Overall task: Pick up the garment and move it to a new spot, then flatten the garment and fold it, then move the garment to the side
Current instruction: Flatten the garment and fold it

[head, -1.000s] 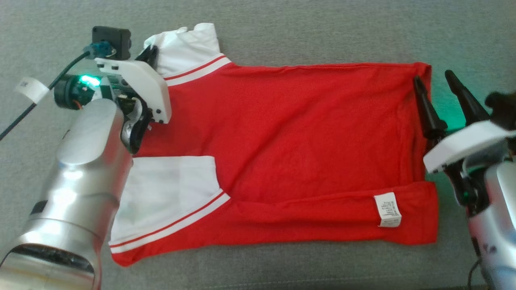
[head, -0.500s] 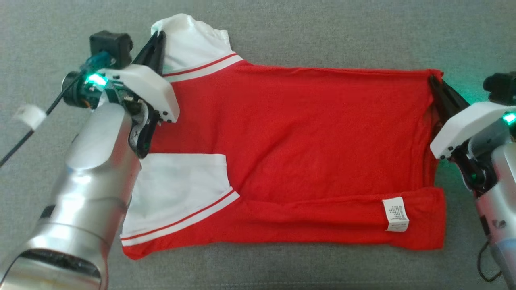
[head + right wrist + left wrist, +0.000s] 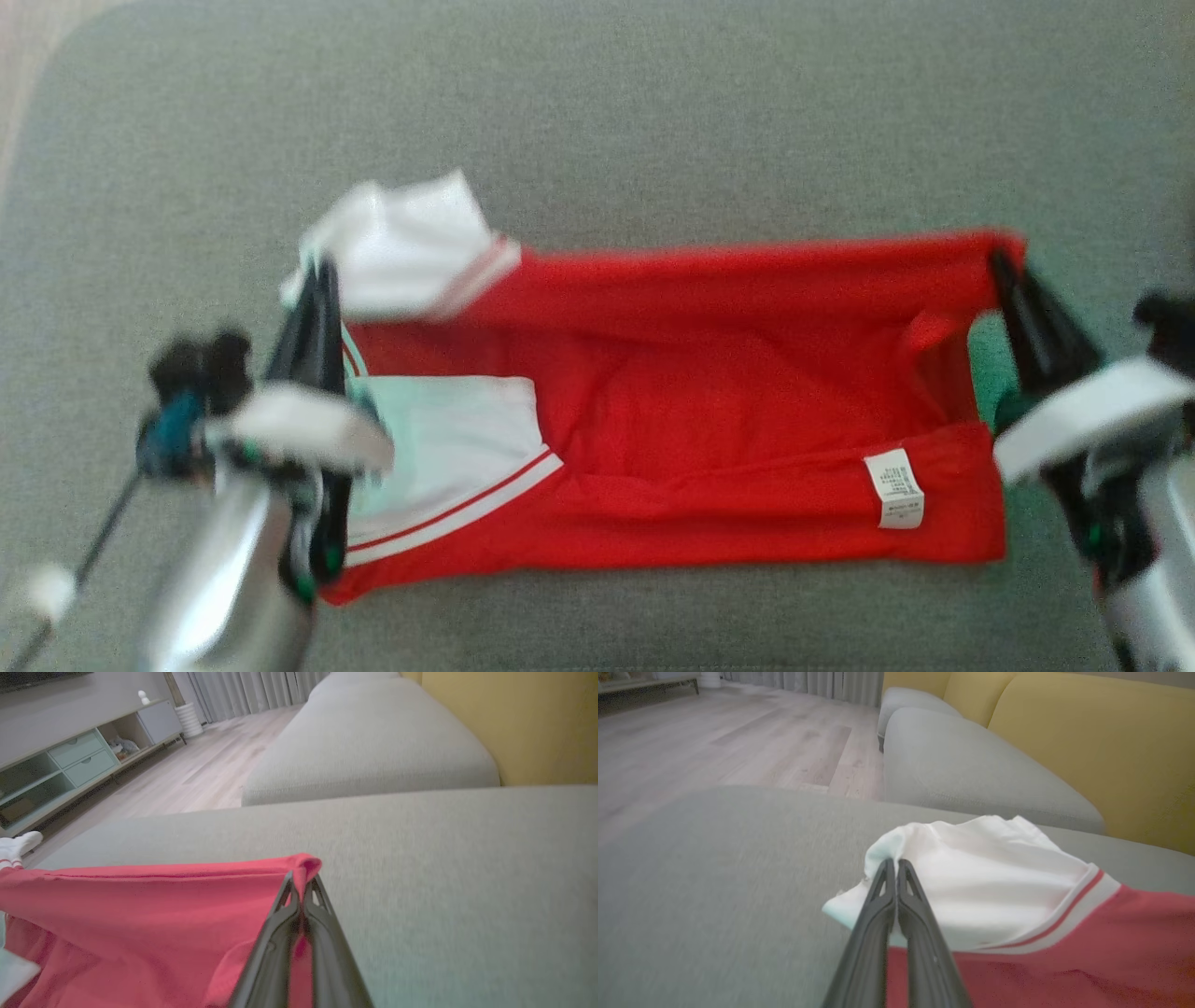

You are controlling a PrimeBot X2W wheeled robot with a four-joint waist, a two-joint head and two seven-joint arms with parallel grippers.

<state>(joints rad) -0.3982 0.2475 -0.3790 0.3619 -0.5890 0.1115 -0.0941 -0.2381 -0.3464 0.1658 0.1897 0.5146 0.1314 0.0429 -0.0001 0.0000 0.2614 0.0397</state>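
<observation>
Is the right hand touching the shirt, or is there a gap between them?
Touching. In the right wrist view the right hand is shut on the shirt, with the red corner of the cloth pinched in it.

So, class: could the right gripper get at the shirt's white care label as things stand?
Probably not yet: the right gripper is shut on the shirt, though the care label lies uncovered nearby.

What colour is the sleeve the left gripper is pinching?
The sleeve is white with a thin red stripe; the left wrist view shows it best.
</observation>
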